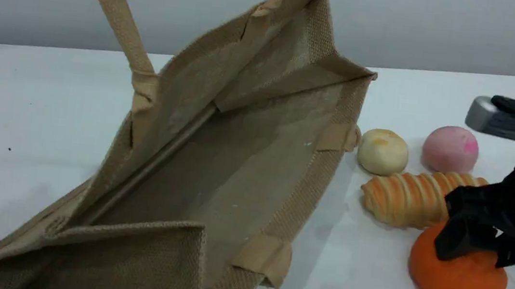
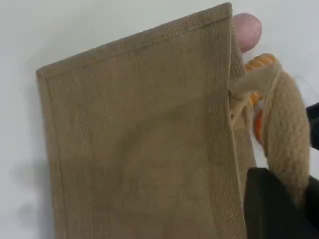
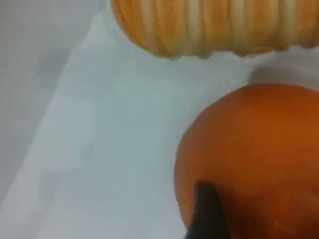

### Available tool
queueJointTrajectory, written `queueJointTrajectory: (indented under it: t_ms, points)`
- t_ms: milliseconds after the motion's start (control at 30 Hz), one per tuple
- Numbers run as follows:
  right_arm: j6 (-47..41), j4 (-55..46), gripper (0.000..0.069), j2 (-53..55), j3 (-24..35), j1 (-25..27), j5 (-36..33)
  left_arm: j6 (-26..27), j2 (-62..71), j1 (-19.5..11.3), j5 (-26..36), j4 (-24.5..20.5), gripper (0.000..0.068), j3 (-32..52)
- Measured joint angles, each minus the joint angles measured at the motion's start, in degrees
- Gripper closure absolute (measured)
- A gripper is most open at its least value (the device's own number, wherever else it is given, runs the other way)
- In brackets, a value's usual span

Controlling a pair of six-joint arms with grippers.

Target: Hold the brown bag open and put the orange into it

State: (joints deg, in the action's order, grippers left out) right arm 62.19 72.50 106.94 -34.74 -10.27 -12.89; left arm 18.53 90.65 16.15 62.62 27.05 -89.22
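The brown bag (image 1: 184, 102) stands open on the table with its mouth toward the scene camera and nothing inside. Its beige handles (image 1: 117, 17) rise past the top edge. The left gripper (image 2: 279, 199) is out of the scene view. In the left wrist view it is shut on a padded handle (image 2: 286, 134) beside the bag's outer wall (image 2: 139, 139). The orange (image 1: 457, 283) rests on the table at the front right. The right gripper (image 1: 473, 254) sits on top of it, shut on its upper part and hiding the neck. One fingertip (image 3: 207, 214) presses the orange (image 3: 259, 149).
A striped bread roll (image 1: 416, 196) lies just behind the orange and against the right gripper. A cream bun (image 1: 382, 151) and a pink bun (image 1: 450, 149) sit farther back. These three lie behind the orange, to the right of the bag. The white table's far edge meets a grey wall.
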Motion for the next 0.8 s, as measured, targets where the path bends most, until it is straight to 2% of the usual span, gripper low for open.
queueJointTrajectory:
  t_ms: [67,200,233,400,567,800]
  points:
    - [1.00,-0.06,0.0358,0.00,0.00,0.00,-0.74,0.00,0.00,0.00,0.00,0.05,0.0602,0.00]
    - [1.22,0.37,0.0604,-0.13,0.00,0.00,-1.12,0.00,0.00,0.00,0.10,0.05,0.0602,0.00]
    - [1.22,0.75,0.0634,-0.27,0.00,0.00,-1.12,0.00,0.00,0.00,0.10,0.05,0.0602,0.00]
    - [1.22,0.99,0.0657,-3.81,0.00,0.00,-1.86,0.00,0.00,0.00,0.17,0.05,0.0602,0.00]
    - [1.04,1.15,0.0657,-11.06,0.00,0.00,-6.21,0.00,-0.68,0.00,0.61,0.05,0.0602,-0.12]
    - [1.46,6.99,0.0657,-20.31,-0.95,0.00,-11.28,0.05,-2.52,0.00,0.78,0.00,0.0602,-0.14]
